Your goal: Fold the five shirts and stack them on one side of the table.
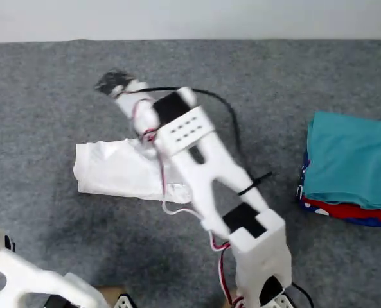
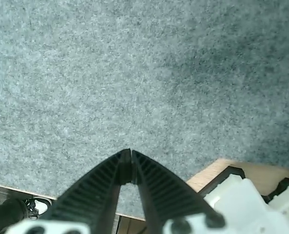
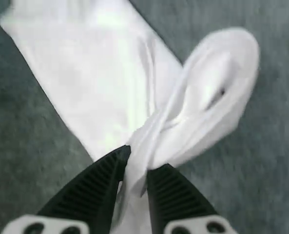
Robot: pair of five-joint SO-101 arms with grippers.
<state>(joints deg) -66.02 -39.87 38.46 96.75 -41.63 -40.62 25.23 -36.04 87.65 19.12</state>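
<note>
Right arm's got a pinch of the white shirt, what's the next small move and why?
Probably carry the pinched cloth across and lay it over the flat part. The right gripper is shut on a twisted bunch of the white shirt, while the rest lies spread on the grey felt, not yet folded like the stack at the table's side.

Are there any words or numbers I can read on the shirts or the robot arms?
None can be read.
The white shirt looks plain.
The stacked shirts show bits of print, but no readable words.
The right arm bears no readable label.
</note>
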